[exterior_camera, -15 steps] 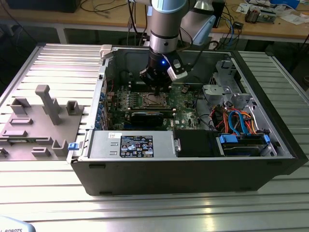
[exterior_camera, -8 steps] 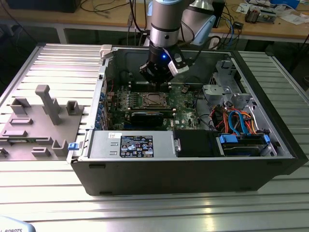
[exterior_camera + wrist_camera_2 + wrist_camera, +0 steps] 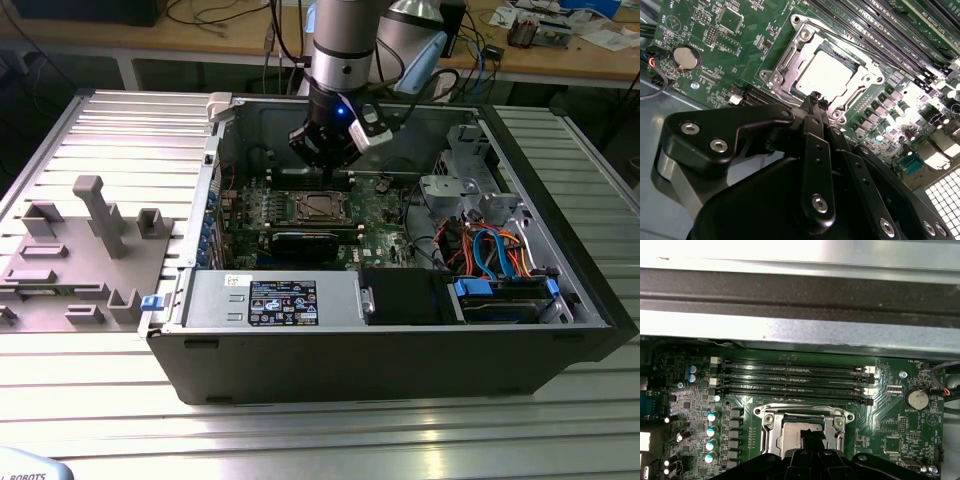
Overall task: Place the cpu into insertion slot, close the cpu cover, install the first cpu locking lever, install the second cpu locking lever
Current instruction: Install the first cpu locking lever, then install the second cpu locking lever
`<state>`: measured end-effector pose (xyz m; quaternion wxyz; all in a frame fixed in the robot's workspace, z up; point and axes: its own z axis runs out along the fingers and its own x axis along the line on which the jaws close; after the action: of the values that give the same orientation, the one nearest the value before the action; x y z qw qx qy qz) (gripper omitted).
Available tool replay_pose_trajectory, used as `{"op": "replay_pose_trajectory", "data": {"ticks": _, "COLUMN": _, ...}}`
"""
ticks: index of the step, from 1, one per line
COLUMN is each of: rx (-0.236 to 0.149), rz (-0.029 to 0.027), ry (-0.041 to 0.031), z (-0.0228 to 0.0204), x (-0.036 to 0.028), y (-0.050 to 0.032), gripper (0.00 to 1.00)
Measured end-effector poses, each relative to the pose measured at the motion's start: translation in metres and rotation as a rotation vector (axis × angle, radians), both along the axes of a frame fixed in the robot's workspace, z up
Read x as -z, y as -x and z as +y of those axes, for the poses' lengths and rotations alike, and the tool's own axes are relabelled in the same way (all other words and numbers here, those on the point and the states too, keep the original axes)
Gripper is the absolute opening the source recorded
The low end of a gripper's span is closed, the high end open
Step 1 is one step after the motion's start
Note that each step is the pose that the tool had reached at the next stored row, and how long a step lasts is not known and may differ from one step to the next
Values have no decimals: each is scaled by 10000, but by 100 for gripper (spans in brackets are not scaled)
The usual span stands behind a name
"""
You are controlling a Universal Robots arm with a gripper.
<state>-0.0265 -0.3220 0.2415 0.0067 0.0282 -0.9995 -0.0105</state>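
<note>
With the cpu (image 3: pixel 827 75) already lying in the slot (image 3: pixel 785 65) under the cover (image 3: pixel 862 70), I held the clenched, empty gripper (image 3: pixel 813 96) just above it, judging the levers were next.

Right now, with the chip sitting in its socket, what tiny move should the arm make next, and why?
Probably ease the gripper straight down toward the socket's edge. The cpu already lies in the insertion slot with the cpu cover framing it, and the shut gripper hovers just above. I cannot tell the levers' state.
</note>
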Motion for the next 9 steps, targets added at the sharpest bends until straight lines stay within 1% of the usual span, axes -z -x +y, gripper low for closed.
{"op": "replay_pose_trajectory", "data": {"ticks": 9, "rx": 0, "rz": 0, "ry": 0, "z": 0, "x": -4, "y": 0, "gripper": 11}}
